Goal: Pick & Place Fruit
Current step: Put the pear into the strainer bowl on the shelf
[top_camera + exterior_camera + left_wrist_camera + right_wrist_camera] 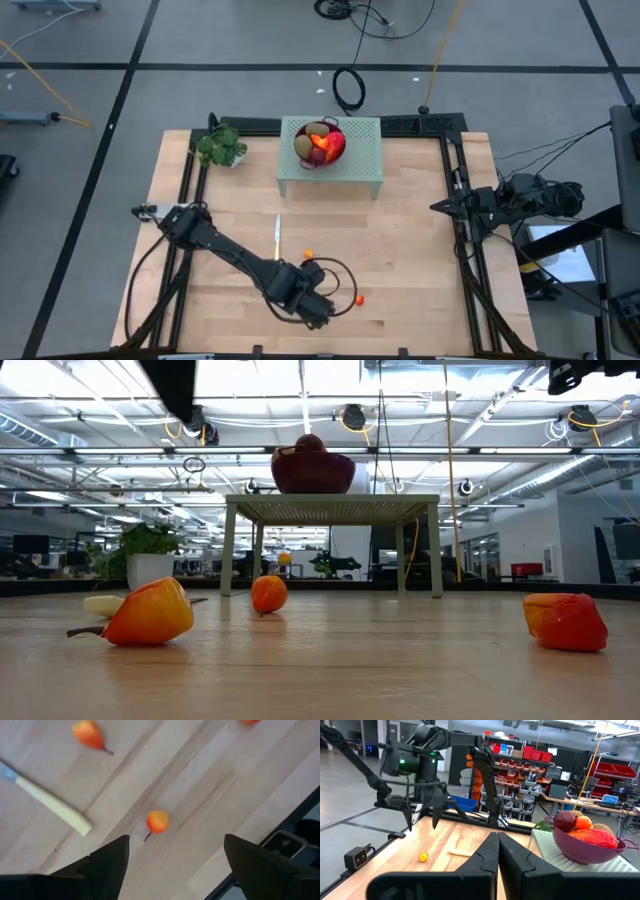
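A: Insp. note, biggest first. Table (400, 250), then green stand (365, 160) w/ bowl (320, 146) on top, most fruit already in it. Risks?

B: Three small orange fruits loose near the front edge. Nearest (157, 821) sits below the left gripper (175, 857); round, so an off-centre close could roll it twd the knife (52, 802) or the edge.

A: Pose?

B: Left arm stretched low, jaws wide, empty, above the fruit. Right gripper (497, 851) parked at the right side, closed.
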Tool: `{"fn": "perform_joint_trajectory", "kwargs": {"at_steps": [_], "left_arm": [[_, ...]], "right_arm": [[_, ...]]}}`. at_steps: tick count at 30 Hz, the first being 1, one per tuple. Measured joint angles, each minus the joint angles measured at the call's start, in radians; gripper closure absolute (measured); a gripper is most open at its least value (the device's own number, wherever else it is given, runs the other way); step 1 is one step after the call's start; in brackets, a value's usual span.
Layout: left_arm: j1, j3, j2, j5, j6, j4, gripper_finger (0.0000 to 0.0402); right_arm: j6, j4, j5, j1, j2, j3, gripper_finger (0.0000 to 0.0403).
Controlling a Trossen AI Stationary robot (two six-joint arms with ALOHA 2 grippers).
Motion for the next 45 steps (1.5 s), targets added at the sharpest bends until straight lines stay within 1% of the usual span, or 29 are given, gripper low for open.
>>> {"fn": "perform_joint_trajectory", "kwargs": {"at_steps": [3,12,16,20,25,28,34,39,45], "left_arm": [[-0.016,-0.054,-0.002,0.006,0.016,0.044,0.0075],[-0.053,-0.124,-0.001,0.005,0.069,0.077,0.0075],[-0.068,-0.158,-0.001,-0.032,0.132,0.101,0.0075],[-0.082,-0.207,-0.002,-0.082,0.16,0.109,0.0075],[-0.091,-0.268,-0.001,-0.091,0.161,0.154,0.0075],[-0.092,-0.282,-0.001,-0.095,0.183,0.16,0.0075],[-0.092,-0.289,-0.001,-0.181,0.249,0.178,0.0075],[-0.092,-0.289,-0.001,-0.183,0.345,0.202,0.0075],[-0.092,-0.289,-0.001,-0.182,0.348,0.208,0.0075]], "right_arm": [[0.0,0.0,0.0,0.0,0.0,0.0,0.0403],[0.0,0.0,0.0,0.0,0.0,0.0,0.0403],[0.0,0.0,0.0,0.0,0.0,0.0,0.0403],[0.0,0.0,0.0,0.0,0.0,0.0,0.0403],[0.0,0.0,0.0,0.0,0.0,0.0,0.0401],[0.0,0.0,0.0,0.0,0.0,0.0,0.0402],[0.0,0.0,0.0,0.0,0.0,0.0,0.0401],[0.0,0.0,0.0,0.0,0.0,0.0,0.0399],[0.0,0.0,0.0,0.0,0.0,0.0,0.0399]]}}
